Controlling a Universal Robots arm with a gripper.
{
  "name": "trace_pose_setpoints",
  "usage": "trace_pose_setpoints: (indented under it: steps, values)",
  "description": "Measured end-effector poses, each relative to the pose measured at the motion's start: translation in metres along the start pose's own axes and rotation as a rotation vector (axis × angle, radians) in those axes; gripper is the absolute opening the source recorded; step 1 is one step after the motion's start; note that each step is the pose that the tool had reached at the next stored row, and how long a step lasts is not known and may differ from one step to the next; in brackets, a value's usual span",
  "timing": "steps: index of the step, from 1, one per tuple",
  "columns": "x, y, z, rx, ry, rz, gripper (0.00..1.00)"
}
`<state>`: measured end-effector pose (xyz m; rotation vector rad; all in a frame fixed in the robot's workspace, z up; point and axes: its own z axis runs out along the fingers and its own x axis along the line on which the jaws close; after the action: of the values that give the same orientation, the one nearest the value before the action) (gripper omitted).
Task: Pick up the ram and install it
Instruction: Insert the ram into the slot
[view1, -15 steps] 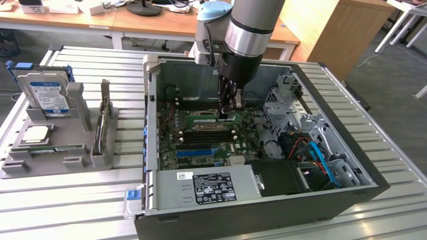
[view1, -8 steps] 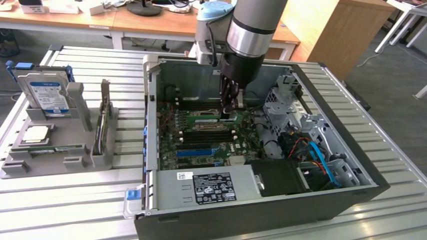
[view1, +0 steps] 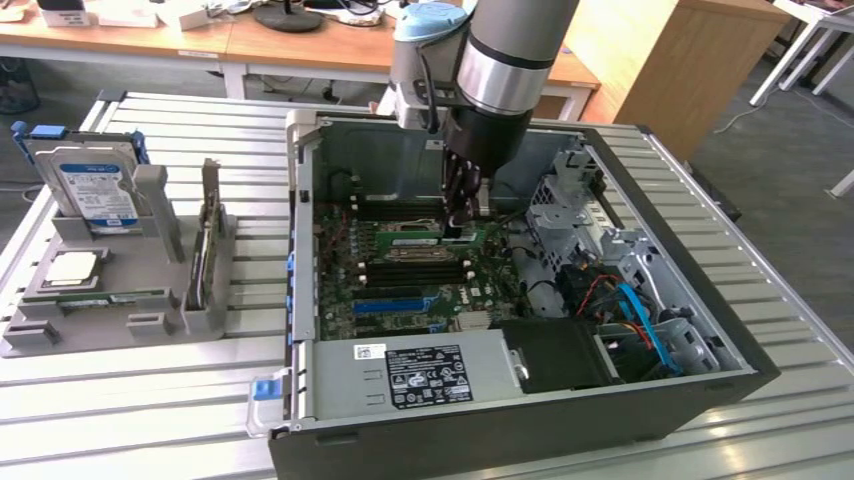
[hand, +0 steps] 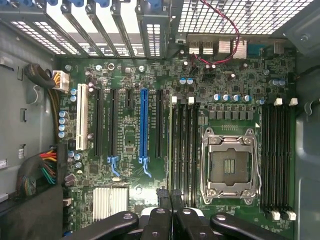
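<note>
The ram (view1: 407, 238) is a narrow green stick standing on edge among the black memory slots of the motherboard (view1: 387, 290) inside the open computer case (view1: 534, 430). In the wrist view the ram (hand: 170, 150) is a thin green line running away from my fingertips, beside a slot with white clips. My gripper (view1: 461, 232) reaches straight down into the case, and its black fingers are shut on the near end of the ram. In the wrist view my gripper (hand: 169, 197) has both fingertips pressed close together over that end.
A CPU socket (hand: 230, 165) and a long blue slot (hand: 144, 125) flank the memory slots. The power supply (view1: 414, 375) and drive cage (view1: 587, 210) crowd the case. On the exterior view's left, a grey holder (view1: 80, 320) carries a hard drive (view1: 87, 190) and an upright card (view1: 207, 240).
</note>
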<state>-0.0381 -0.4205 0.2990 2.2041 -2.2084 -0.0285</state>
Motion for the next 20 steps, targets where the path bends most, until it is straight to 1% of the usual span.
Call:
trace_pose_setpoints:
  steps: [4, 20]
  values:
    - [0.000, -0.0001, 0.0025, 0.0004, 0.0001, 0.000, 0.12]
    - [0.000, -0.0005, 0.0182, 0.0036, 0.0001, 0.001, 0.12]
